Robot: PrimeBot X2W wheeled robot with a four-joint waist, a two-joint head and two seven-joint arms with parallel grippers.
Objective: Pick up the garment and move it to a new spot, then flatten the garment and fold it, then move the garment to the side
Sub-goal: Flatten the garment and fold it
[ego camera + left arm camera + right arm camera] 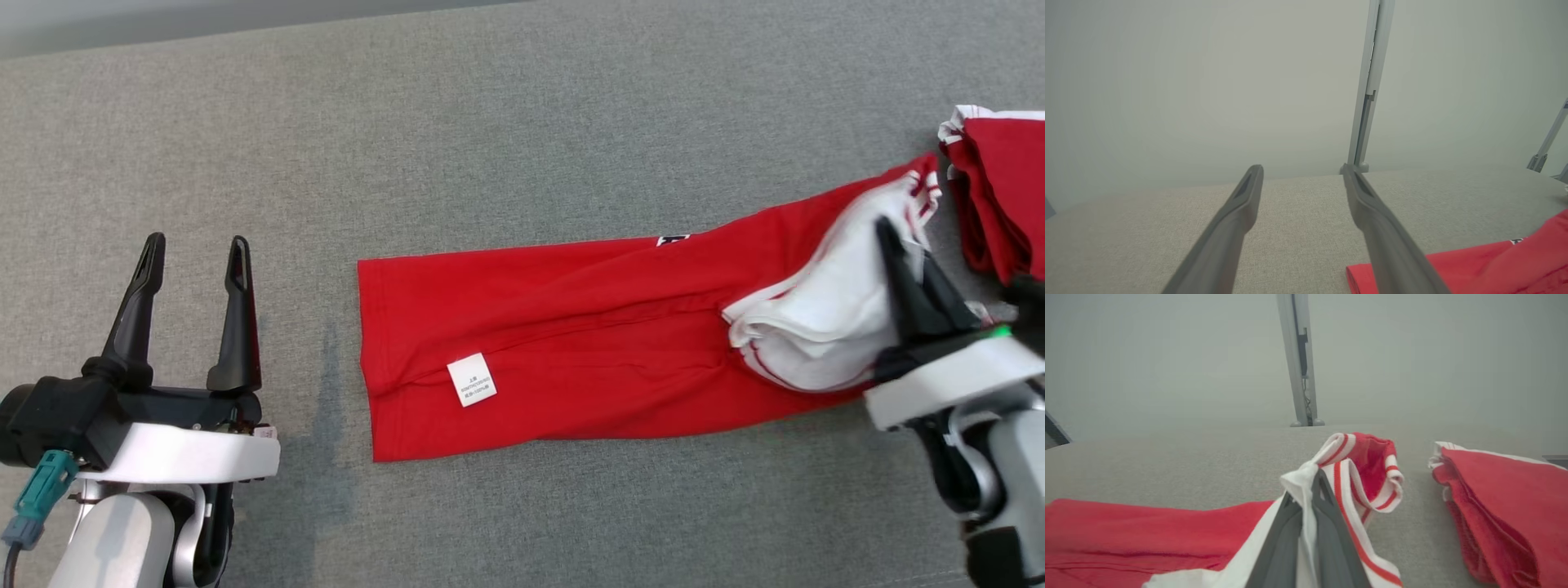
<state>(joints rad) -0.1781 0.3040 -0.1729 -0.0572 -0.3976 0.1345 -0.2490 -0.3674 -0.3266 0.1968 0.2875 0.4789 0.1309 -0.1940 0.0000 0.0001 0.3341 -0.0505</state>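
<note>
Head view: a long red cotton garment with white, red-striped trim [571,351] lies on the grey woven fabric surface [522,122]. It is folded into a narrow band that runs from centre frame to the right side, with its right end angled toward the upper right. A small square white care label [472,380] sits on the band near its left end, at lower centre.

Right gripper [898,245], lower right of frame: the jaws are closed tight on the white part of the red garment at its right end. The right wrist view confirms this. At bottom centre a fold of white cloth is sandwiched between the two dark fingers, and the striped trim curls up just above and to the right of the tips.

Left gripper [196,242], lower left of frame: the jaws are spread wide with nothing between them. It is well apart from the garment's left edge. In the left wrist view the garment's red corner shows at lower right.

A second folded red garment with white edging [1000,196] lies at the upper right edge of the frame, near the held end. In the right wrist view a strip of grey surface separates the two.

A grey metal post [1300,363] stands at the far edge of the surface, upper centre of the right wrist view.
</note>
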